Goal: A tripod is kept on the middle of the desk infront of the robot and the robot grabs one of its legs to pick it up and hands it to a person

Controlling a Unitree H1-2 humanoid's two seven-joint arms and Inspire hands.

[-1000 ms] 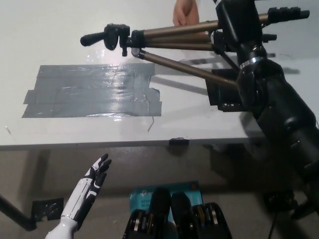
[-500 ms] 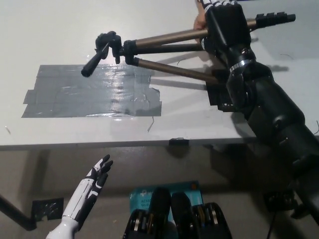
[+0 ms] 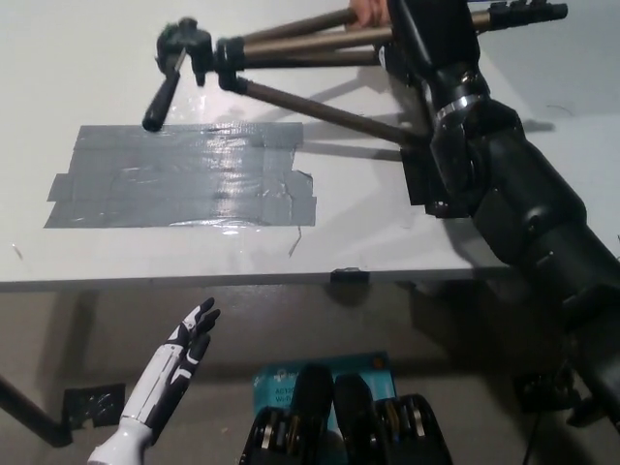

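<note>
Tripod (image 3: 281,44) is held folded and nearly level above the bench (image 3: 387,228), its bundled bronze legs passing through the black right hand (image 3: 428,37), which is opening around them near the top edge of the view. Out from that hand toward the robot's left run the legs, ending in the black tripod head (image 3: 194,44), well away from the grip; the pan handle (image 3: 160,95) droops down from the head, its tip over the far edge of a grey tape patch (image 3: 179,174). One leg (image 3: 329,111) splays away from the bundle and slants back toward the black wrist, casting a shadow on the white surface. To the other side of the right hand the black leg ends (image 3: 528,12) stick out a short way. A person's hand (image 3: 366,12) is at the legs just beside the right hand, on the side toward the head; whether it grips them cannot be told. A dark flat object (image 3: 426,184) lies on the bench under the black forearm, partly hidden. The white left hand (image 3: 182,351) rests low, nearer the robot than the bench edge, well apart from the tripod, released with its fingers spread.
</note>
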